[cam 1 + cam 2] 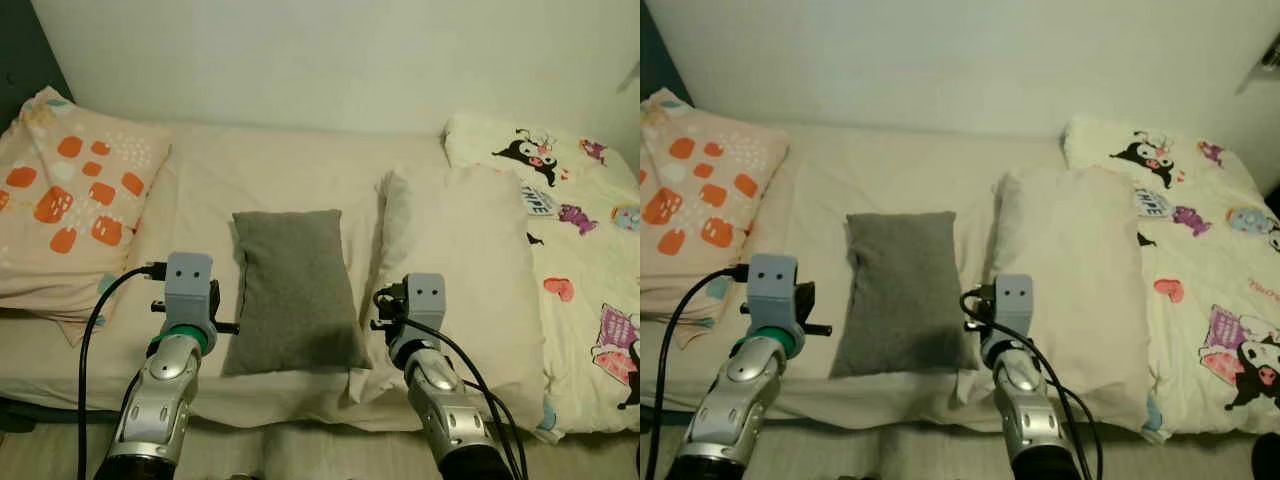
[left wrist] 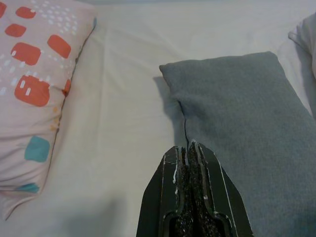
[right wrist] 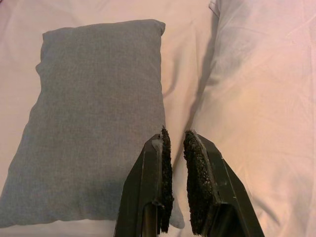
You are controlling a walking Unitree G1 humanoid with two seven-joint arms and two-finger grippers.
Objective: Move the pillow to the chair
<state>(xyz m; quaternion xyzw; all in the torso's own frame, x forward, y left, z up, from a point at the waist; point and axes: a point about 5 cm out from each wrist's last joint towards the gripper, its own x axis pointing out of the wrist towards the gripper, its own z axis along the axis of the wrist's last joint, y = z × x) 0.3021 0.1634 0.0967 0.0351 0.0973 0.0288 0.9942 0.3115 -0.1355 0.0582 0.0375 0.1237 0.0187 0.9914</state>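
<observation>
I've got the grey pillow (image 1: pixel 293 288) lying flat on the bed (image 1: pixel 270 170), between my two grippers. Left gripper (image 2: pixel 187 148) sits at its left edge, fingers pressed together on nothing; right gripper (image 3: pixel 176 140) at its right edge, fingers a narrow gap apart. My worry: soft fill, so a squeeze from the sides could buckle it or snag the white pillow (image 1: pixel 462 260) alongside. Its long axis runs away from me toward the wall.

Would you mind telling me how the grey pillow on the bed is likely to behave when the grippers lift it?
The grey pillow looks soft and plump, so it will probably sag if lifted by one edge. Its matte woven cover should grip the fingers' rough pads rather than slip. It lies flat on the bed, so rolling seems unlikely.
</observation>
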